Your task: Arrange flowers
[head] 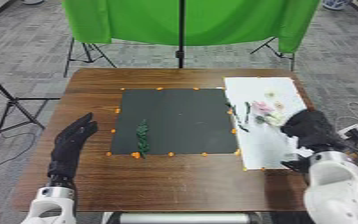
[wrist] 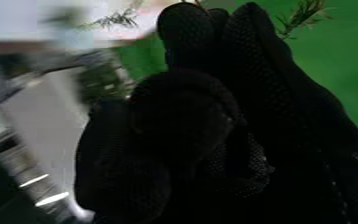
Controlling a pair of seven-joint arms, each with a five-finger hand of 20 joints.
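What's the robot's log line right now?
left hand: open, left of dark mat | green sprig: on mat | pink flower: on white sheet | right hand: at sheet's right edge

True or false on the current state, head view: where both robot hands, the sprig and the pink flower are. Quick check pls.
1. The pink flower lies on the white sheet. True.
2. The right robot hand is over the dark mat. False: the right robot hand is at the white sheet's right edge.
3. The left robot hand is left of the dark mat. True.
4. The green sprig lies on the white sheet. False: the green sprig lies on the dark mat.
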